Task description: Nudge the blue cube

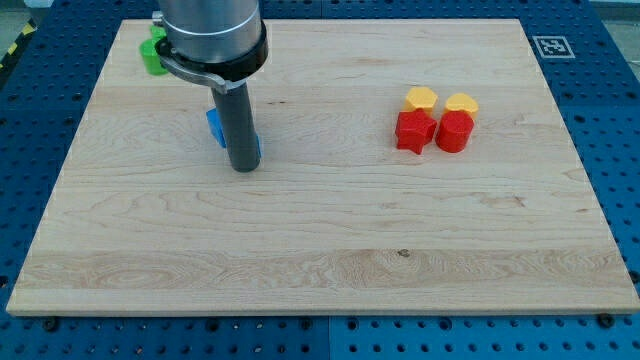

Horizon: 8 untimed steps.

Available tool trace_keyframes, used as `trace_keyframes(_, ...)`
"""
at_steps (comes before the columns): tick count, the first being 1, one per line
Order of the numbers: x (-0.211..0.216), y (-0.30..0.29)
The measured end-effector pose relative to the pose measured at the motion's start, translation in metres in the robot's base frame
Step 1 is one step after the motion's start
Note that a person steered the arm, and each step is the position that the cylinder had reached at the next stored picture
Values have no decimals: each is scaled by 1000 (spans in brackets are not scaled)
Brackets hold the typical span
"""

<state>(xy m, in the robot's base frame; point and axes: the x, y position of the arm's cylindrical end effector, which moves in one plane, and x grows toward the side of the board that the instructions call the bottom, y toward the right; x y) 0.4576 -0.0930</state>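
Where rod ends, my tip (pixel 244 167) touches blue cube (pixel 215 127).

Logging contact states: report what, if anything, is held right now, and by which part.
Nothing is held; the arm ends in a plain rod. My tip stands directly in front of the blue cube, partly hiding it; actual contact cannot be told.

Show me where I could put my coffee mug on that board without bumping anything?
Free: the whole strip along the view's bottom, and the middle between my tip and the red blocks. Crowded: around the blue cube, the green block, the yellow blocks.
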Motion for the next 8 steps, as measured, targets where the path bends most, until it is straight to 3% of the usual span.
trace_keyframes(2,-35,-5)
trace_keyframes(8,-26,-20)
